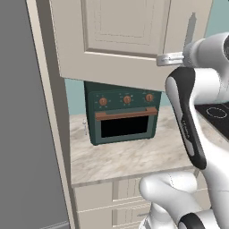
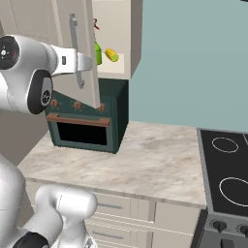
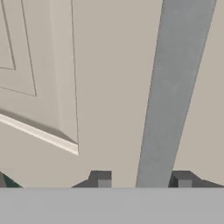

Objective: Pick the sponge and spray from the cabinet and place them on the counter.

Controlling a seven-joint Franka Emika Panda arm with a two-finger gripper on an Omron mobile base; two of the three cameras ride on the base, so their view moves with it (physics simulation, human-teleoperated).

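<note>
Spray (image 2: 97, 51) upright on the shelf inside the cabinet (image 2: 116, 34), sponge (image 2: 112, 55) just beside it. Spray likely light, rigid, slick: grip mid-body. Sponge soft, light: pinch the long sides. Door (image 1: 129, 36) swung partly open; jaws of the gripper (image 3: 142, 181) straddle the bar handle (image 3: 173, 96), grasping or just released, can't tell. Bench (image 2: 145, 155) below.

One cabinet (image 2: 116, 34), one spray (image 2: 97, 48), one sponge (image 2: 112, 54), one oven (image 2: 89, 121), one cooktop (image 2: 227, 174).
</note>
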